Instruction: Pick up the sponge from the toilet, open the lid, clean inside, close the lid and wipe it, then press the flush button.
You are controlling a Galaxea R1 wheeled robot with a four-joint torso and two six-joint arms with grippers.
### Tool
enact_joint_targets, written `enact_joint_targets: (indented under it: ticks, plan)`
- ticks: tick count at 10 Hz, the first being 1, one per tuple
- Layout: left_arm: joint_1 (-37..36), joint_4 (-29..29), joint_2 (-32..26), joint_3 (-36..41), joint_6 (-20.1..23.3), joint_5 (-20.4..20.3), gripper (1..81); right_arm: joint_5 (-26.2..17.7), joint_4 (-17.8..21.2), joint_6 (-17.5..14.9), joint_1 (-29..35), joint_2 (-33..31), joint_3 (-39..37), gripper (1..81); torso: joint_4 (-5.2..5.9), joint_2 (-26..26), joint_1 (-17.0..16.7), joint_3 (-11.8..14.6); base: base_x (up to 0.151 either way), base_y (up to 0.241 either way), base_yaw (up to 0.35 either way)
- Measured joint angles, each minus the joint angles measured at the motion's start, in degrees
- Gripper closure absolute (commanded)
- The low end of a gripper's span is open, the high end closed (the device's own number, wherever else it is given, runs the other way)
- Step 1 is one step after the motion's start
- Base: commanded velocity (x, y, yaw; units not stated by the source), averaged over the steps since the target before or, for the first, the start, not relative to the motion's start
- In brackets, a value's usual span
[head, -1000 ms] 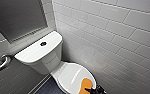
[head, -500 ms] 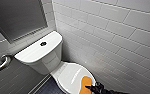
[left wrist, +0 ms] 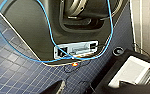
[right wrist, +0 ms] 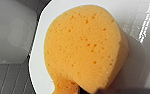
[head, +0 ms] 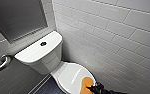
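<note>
My right gripper [head: 93,88] is clamping onto the sponge [head: 86,83], gripping its nearest edge and holding it against the closed lid [head: 71,75] just below. The sponge is looking orange-yellow, porous, rounded and slightly bowed. Farther ahead of my gripper, the toilet [head: 47,60] tank is carrying the flush button [head: 43,44].

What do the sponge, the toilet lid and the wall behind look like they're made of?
The sponge: soft orange foam, matte, pocked with small pores. The lid: probably plastic, smooth white and glossy, with a streak of reflected light. The wall: likely glazed ceramic tiles, pale grey rectangles with dark grout lines.
</note>
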Motion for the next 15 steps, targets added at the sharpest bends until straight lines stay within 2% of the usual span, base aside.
enact_joint_targets:
  ticks: [2,4,6,9,12,15]
  plan:
    - [0.0,0.1,0.1,0.0,0.0,0.0,1.0,-1.1,0.0,0.1,0.0,-2.1,2.4,81.1,0.0,0.0,0.0,0.0,0.0,0.0,0.0]
    - [-0.8,0.2,-0.1,0.4,0.0,-0.1,1.0,-2.5,0.0,0.3,0.8,-7.4,8.3,81.1,0.0,0.0,0.0,0.0,0.0,0.0,0.0]
    - [-1.8,0.2,-1.9,3.7,0.1,-0.3,1.0,-2.0,0.2,0.7,2.7,-15.8,16.7,81.1,0.0,0.0,0.0,0.0,0.0,0.0,0.0]
    - [-4.9,0.3,-8.1,11.2,0.2,0.0,1.0,-1.9,0.4,1.6,0.1,-27.5,24.5,81.1,0.0,0.0,0.0,0.0,0.0,0.0,0.0]
    - [-9.0,0.3,-16.1,21.5,0.2,0.6,1.0,-2.1,0.5,2.1,-10.6,-32.8,27.1,81.1,0.0,0.0,0.0,0.0,0.0,0.0,0.0]
    - [-16.2,0.2,-21.7,28.2,0.2,2.5,1.0,-1.6,0.5,2.3,-21.2,-31.4,19.6,81.1,0.0,0.0,0.0,0.0,0.0,0.0,0.0]
